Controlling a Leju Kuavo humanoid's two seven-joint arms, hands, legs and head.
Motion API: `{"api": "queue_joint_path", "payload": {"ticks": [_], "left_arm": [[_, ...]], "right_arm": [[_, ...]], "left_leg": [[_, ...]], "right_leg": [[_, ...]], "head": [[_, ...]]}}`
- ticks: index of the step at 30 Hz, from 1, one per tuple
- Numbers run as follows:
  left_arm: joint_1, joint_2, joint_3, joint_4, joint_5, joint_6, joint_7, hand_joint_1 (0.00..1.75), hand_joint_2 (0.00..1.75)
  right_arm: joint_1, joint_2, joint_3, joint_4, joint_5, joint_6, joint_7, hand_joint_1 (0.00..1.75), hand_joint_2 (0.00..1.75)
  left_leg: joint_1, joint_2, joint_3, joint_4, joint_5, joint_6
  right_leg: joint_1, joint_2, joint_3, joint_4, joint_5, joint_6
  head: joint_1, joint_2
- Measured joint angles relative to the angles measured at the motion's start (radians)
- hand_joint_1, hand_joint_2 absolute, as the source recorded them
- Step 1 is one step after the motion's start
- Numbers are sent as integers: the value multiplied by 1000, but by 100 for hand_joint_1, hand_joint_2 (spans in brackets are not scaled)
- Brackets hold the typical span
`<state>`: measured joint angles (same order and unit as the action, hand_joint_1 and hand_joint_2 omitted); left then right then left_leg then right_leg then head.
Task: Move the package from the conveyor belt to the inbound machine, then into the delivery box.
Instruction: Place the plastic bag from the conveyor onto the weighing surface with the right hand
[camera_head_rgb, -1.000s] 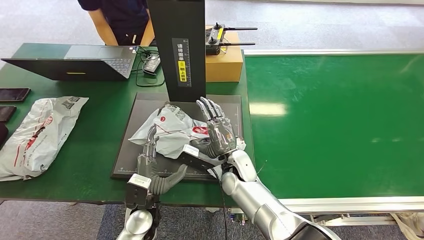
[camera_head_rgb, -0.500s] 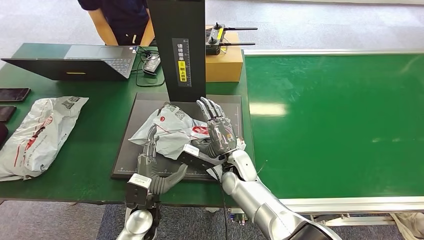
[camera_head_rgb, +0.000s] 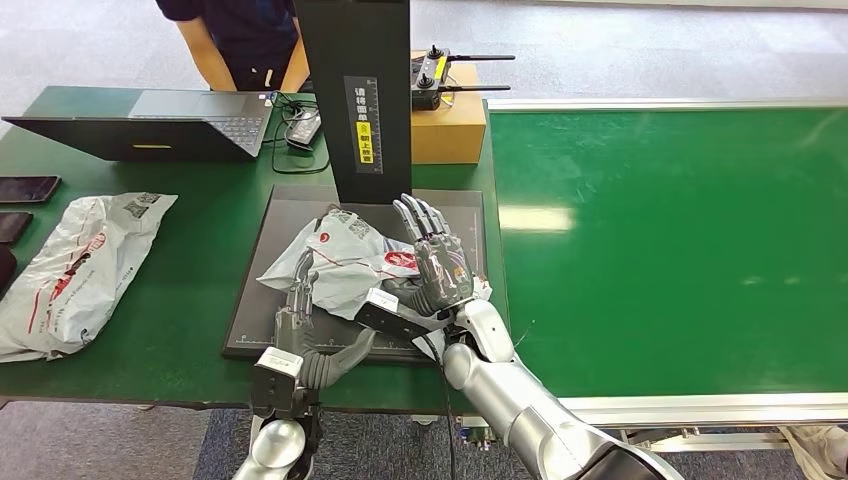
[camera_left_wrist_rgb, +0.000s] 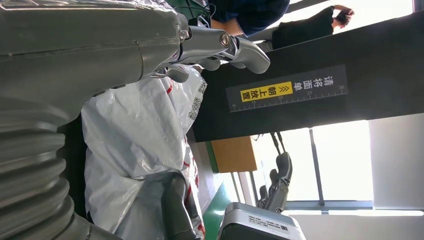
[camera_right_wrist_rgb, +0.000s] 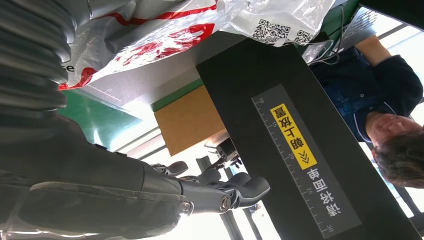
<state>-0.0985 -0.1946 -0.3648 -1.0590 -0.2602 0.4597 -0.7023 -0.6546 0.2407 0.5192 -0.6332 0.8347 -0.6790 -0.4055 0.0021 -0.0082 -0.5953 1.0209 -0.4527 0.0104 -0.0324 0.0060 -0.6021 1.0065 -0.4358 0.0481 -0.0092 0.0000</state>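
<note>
**Package on the machine plate, bracketed by both my hands**

My left hand (camera_head_rgb: 300, 300) is at the near edge of the package (camera_head_rgb: 340, 262), fingers reaching up onto the bag's near-left side and thumb swung out flat toward the right. In the left wrist view the fingers (camera_left_wrist_rgb: 220, 47) arch over the crumpled plastic and the thumb is stretched out clear of the bag, so I judge the hand is open beside the bag, not holding it. My right hand (camera_head_rgb: 435, 265) stands on edge just beside the package's right end, fingers spread and straight, palm toward the bag, holding nothing.

The package lies on the black plate (camera_head_rgb: 250, 300) of the inbound machine, at the foot of its column (camera_head_rgb: 355, 100). Its long axis runs left to right across the plate, so my hands sit at opposite ends, the left nearer the bulk. The next leg goes left, judging from a second bag (camera_head_rgb: 75, 270) lying on the worktop (camera_head_rgb: 190, 250) that way.

The head view gives the layout; the right wrist view adds that the bag's end (camera_right_wrist_rgb: 165, 30) lies below the hand, apart from the fingers (camera_right_wrist_rgb: 225, 192).
</note>
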Motion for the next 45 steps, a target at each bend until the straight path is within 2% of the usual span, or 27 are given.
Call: {"api": "queue_joint_path", "payload": {"ticks": [41,43,45], "left_arm": [[0,0,-1,0,-5,-2,0,0,175],[3,4,-6,-5,-55,-29,13,0,175],[26,17,-13,-45,-159,-101,51,0,175]], "right_arm": [[0,1,0,0,-4,4,-4,0,175],[52,1,-14,-35,-76,74,-65,0,175],[240,-14,-57,-216,-290,276,-187,0,175]], "left_leg": [[0,0,0,0,0,0],[1,-1,2,0,0,0],[3,-7,8,-1,-4,-1]], "right_leg": [[0,0,0,0,0,0],[1,-1,1,-1,-2,-1],[3,-7,10,-4,-7,-3]], "head": [[0,0],[-1,0],[0,0]]}}
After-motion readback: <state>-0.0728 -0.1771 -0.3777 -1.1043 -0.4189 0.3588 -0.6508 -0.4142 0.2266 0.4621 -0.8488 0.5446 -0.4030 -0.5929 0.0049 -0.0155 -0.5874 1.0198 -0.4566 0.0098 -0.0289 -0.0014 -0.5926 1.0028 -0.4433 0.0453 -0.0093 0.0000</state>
